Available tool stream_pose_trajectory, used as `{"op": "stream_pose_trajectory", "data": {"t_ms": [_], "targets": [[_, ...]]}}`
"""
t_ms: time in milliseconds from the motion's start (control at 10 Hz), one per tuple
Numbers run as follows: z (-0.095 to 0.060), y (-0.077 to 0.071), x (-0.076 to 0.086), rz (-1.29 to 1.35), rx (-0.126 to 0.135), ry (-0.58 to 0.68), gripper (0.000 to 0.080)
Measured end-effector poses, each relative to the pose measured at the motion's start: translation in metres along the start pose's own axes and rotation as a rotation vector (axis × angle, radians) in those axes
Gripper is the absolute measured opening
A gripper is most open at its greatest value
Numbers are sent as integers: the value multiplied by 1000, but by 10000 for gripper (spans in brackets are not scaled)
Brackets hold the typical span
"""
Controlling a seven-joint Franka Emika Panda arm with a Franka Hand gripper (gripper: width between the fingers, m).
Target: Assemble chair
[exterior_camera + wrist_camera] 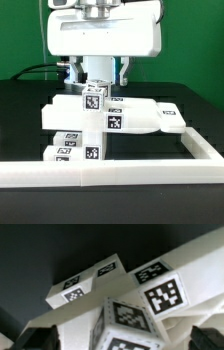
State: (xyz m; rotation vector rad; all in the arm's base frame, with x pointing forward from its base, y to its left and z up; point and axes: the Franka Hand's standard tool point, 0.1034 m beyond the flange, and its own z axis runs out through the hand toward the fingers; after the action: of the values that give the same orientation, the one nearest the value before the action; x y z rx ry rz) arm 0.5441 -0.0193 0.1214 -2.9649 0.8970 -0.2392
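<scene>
The chair is a partly joined white blocky structure [80, 135] with black-and-white tags, left of centre in the exterior view. A flat white panel [145, 117] reaches from it toward the exterior view's right. A tagged blocky post [94, 98] stands up from the top. My gripper [100, 76] hangs straight over that post, its dark fingers [75, 72] spread to either side of it. In the wrist view the gripper [122, 341] is open. The post [128, 319] sits between the fingers [40, 339] with gaps on both sides. Tagged panels [150, 286] lie beyond it.
The long white border frame [110, 176] runs along the front of the black table and turns back along the exterior view's right [205, 145]. The arm's white body [105, 35] fills the space above the chair. A green wall stands behind.
</scene>
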Motion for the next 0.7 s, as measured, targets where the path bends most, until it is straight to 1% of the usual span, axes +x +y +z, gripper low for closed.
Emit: {"op": "stream_pose_trajectory", "data": {"t_ms": [100,300,700], "targets": [[0,0,0,-50,0,0,649],[-2,-1,0,-293,-5,4,649],[-5,2,5,-755,-4,18,649]]}}
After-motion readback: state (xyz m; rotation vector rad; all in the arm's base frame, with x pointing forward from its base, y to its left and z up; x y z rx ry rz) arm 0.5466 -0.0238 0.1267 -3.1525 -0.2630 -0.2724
